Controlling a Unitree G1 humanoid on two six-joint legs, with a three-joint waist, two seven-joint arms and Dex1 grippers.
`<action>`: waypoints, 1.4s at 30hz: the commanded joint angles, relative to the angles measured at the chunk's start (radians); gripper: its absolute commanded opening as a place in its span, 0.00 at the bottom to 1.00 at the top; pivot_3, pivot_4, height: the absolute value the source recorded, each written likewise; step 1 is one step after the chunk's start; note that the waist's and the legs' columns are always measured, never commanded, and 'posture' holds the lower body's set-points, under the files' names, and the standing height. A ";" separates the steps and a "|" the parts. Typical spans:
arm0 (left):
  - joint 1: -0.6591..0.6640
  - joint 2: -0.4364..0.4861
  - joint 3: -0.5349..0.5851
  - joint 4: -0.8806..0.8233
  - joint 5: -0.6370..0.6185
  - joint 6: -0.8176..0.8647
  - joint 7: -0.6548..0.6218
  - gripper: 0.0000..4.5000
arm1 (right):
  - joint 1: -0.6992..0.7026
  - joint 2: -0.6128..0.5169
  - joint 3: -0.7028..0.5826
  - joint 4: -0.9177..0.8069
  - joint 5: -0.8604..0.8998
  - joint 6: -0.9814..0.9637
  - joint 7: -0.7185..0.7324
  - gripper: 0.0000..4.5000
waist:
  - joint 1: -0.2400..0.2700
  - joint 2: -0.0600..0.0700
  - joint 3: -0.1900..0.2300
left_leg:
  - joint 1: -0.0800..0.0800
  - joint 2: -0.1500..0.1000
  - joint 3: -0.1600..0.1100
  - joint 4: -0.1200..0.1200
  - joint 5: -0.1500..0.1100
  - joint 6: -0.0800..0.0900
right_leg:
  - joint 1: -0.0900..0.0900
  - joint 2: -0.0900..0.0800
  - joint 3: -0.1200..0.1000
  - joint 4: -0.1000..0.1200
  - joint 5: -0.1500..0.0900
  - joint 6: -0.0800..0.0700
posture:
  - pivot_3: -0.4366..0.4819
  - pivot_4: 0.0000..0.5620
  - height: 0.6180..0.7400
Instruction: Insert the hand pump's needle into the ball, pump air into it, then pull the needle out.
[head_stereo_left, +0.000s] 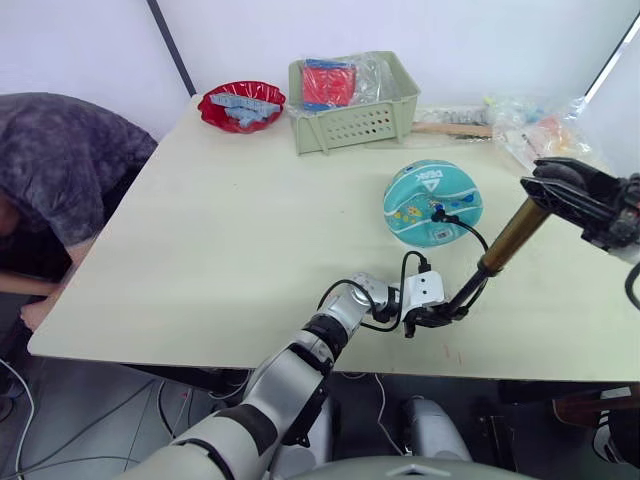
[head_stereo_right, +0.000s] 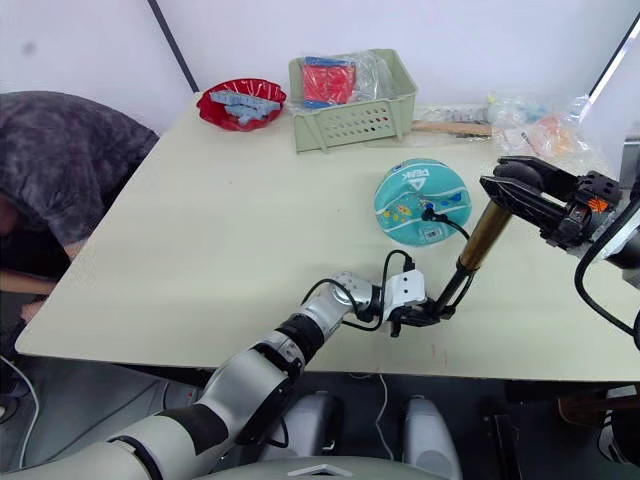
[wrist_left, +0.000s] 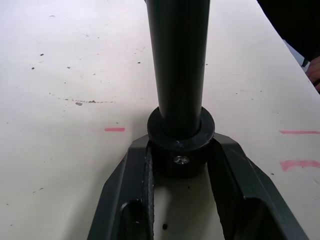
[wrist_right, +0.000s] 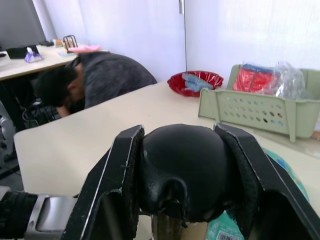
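The teal ball (head_stereo_left: 432, 202) rests on the table's right side. The needle's black fitting (head_stereo_left: 438, 214) sits in the ball's near face, and a thin black hose curves from it toward the pump's base. The gold hand pump (head_stereo_left: 512, 237) slants up to the right over the table's near edge. My left gripper (head_stereo_left: 432, 316) is shut on the pump's black lower end (wrist_left: 181, 145), close above the tabletop. My right gripper (head_stereo_left: 560, 190) is shut on the rounded black handle (wrist_right: 183, 170) at the top, with the plunger partly drawn out.
A green basket (head_stereo_left: 352, 122) with red packets stands at the back, a red bowl (head_stereo_left: 241, 105) to its left. Clear bags and small items (head_stereo_left: 530, 130) lie at the back right. A person in a dark shirt (head_stereo_left: 60, 165) bends low by the table's left edge.
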 joint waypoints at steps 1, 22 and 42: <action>0.040 0.027 -0.030 0.067 0.040 0.030 -0.009 0.24 | -0.033 -0.020 -0.109 -0.017 0.023 -0.026 -0.012 0.38 | 0.000 0.000 0.000 | 0.000 0.000 0.000 0.000 0.000 0.000 | 0.000 0.000 0.000 0.000 0.000 0.000 | 0.48 0.27 0.98; 0.045 0.017 -0.045 0.056 0.049 0.027 -0.019 0.24 | 0.279 0.233 0.293 0.031 -0.485 -0.263 0.104 0.38 | -0.001 -0.007 -0.005 | 0.003 0.001 -0.003 -0.001 0.000 0.000 | 0.004 0.001 -0.003 -0.001 0.000 0.000 | 0.48 0.27 0.98; 0.035 0.025 -0.040 0.070 0.053 0.025 -0.025 0.24 | 0.183 0.183 0.128 -0.085 -0.366 -0.211 0.075 0.38 | 0.000 0.000 -0.001 | 0.001 0.000 -0.004 -0.001 0.000 0.000 | 0.003 0.001 -0.004 -0.003 0.000 0.000 | 0.48 0.27 0.98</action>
